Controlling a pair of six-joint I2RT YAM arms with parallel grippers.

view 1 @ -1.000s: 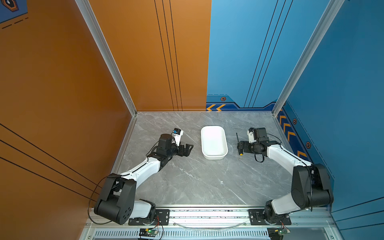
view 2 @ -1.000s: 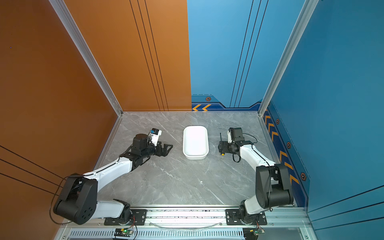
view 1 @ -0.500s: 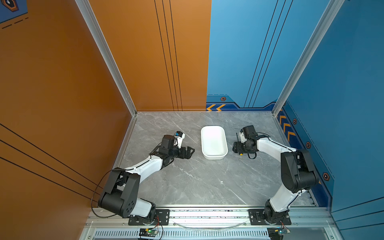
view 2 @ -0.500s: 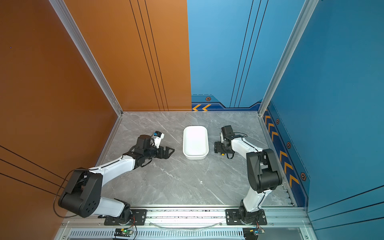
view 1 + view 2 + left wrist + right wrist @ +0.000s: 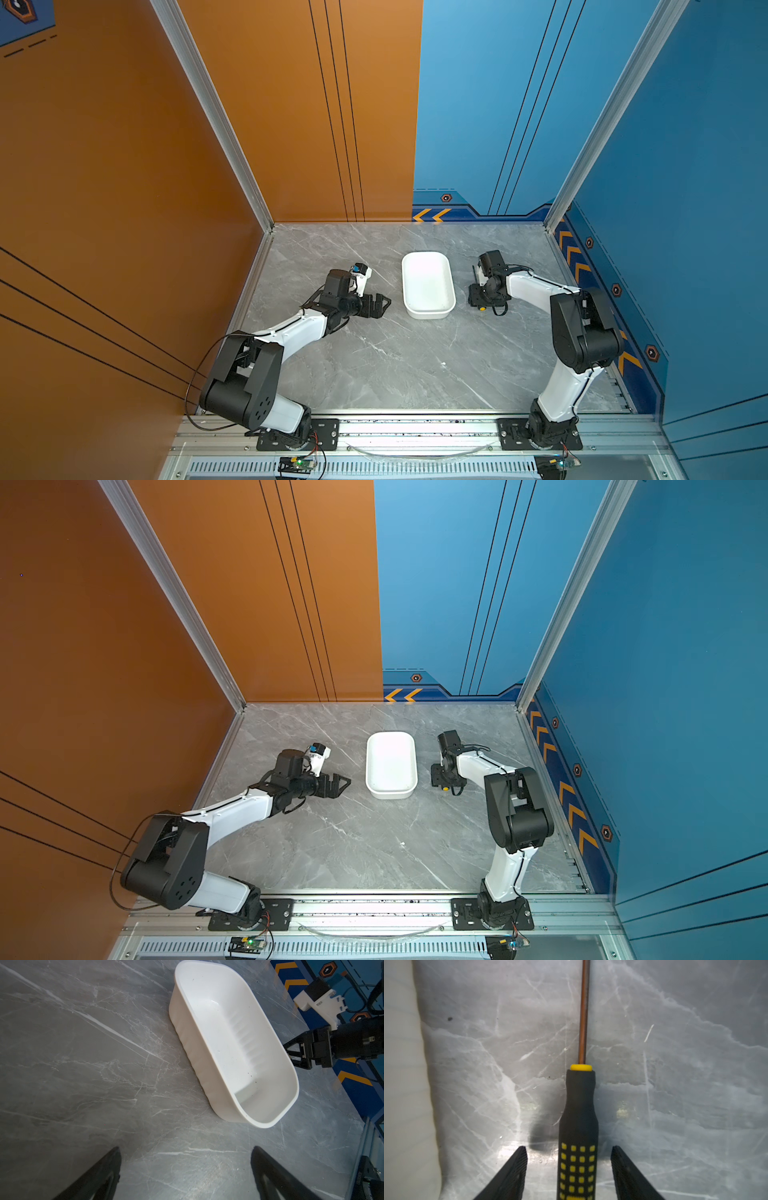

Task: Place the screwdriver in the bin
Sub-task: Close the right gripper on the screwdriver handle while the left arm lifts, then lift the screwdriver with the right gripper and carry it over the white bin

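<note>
Now the screwdriver is lying flat on the table, just beside the bin on its right, with its shaft pointing toward the back wall. The right jaws are standing low over the handle, apart, one on each side with a gap at both, so they are not gripping it yet. I judge this placing is preparing a grip across the handle. The left jaws are waiting apart and empty on the bin's other side, probably leaving room. Nothing is lying in the bin.
</note>
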